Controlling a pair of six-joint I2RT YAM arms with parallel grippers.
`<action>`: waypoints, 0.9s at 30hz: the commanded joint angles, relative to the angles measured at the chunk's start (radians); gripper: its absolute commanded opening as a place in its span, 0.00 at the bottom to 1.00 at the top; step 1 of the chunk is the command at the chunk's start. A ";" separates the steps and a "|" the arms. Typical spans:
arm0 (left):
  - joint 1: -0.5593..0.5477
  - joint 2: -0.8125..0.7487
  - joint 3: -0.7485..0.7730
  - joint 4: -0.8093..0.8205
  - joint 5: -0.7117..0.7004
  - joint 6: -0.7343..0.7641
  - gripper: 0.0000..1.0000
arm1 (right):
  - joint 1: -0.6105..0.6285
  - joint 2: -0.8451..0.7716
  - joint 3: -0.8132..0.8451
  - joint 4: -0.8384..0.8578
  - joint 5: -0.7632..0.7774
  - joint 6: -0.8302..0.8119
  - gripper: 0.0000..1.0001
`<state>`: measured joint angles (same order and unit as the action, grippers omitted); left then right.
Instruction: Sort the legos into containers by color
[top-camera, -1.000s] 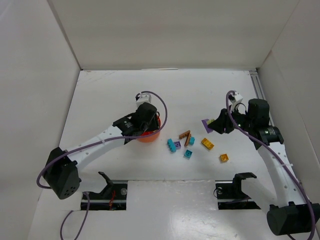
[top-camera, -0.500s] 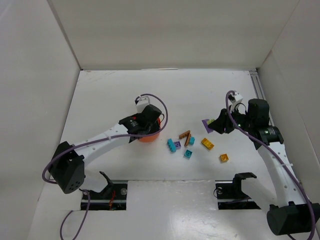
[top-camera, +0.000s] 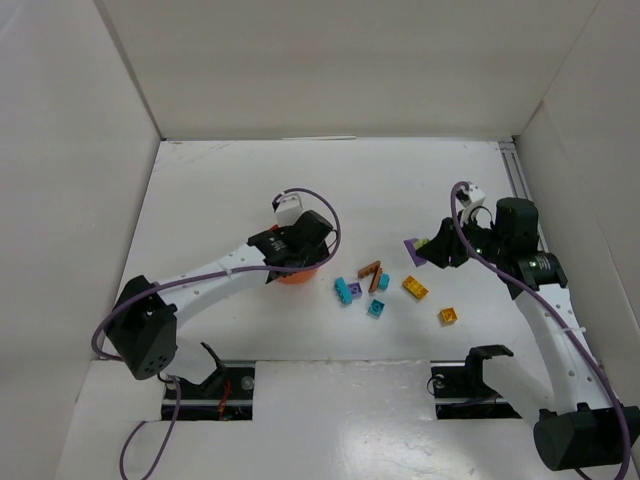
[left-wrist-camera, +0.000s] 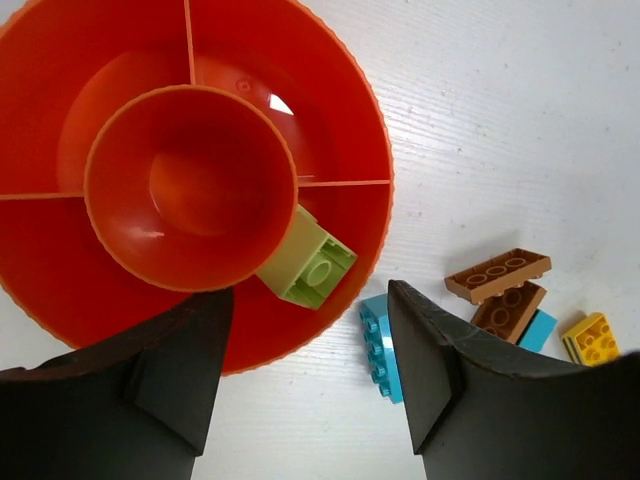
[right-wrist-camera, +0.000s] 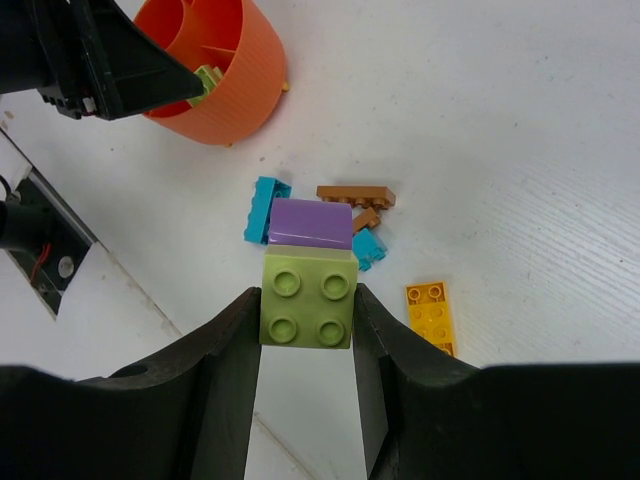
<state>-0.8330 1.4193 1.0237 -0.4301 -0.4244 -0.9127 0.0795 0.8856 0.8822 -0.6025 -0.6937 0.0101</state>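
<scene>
The round orange dish (left-wrist-camera: 375, 150) has wedge compartments around a hub, and one wedge holds a pale yellow-green brick (left-wrist-camera: 308, 262). My left gripper (left-wrist-camera: 310, 370) is open and empty, just above the dish's right rim (top-camera: 297, 274), with a teal brick (left-wrist-camera: 378, 332) on the table between its fingers. My right gripper (right-wrist-camera: 307, 300) is shut on a yellow-green brick (right-wrist-camera: 307, 300) with a purple brick (right-wrist-camera: 311, 223) stuck to it, held above the table right of the pile (top-camera: 412, 250). Loose teal (top-camera: 344, 291), brown (top-camera: 370, 268) and orange-yellow (top-camera: 415, 287) bricks lie between the arms.
White walls box in the table on the left, back and right. Another orange-yellow brick (top-camera: 448, 316) lies nearer the right arm. Two black brackets (top-camera: 213, 363) (top-camera: 487, 357) stand at the near edge. A rail (top-camera: 516, 172) runs along the far right wall.
My left gripper has come down a little and opened wider over the dish. The right arm and its bricks have not moved.
</scene>
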 joint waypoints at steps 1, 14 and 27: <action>-0.029 -0.016 0.059 -0.025 -0.053 -0.012 0.60 | -0.004 -0.004 0.009 0.001 0.002 -0.027 0.05; -0.182 -0.305 -0.041 0.244 0.124 0.306 0.78 | -0.004 -0.022 0.005 0.059 -0.232 -0.085 0.04; -0.173 -0.347 -0.157 0.763 1.003 0.787 0.93 | 0.051 -0.072 -0.029 0.162 -0.599 -0.185 0.00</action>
<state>-1.0126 1.0679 0.8501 0.2291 0.3977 -0.2516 0.1093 0.8604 0.8486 -0.5190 -1.1934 -0.1387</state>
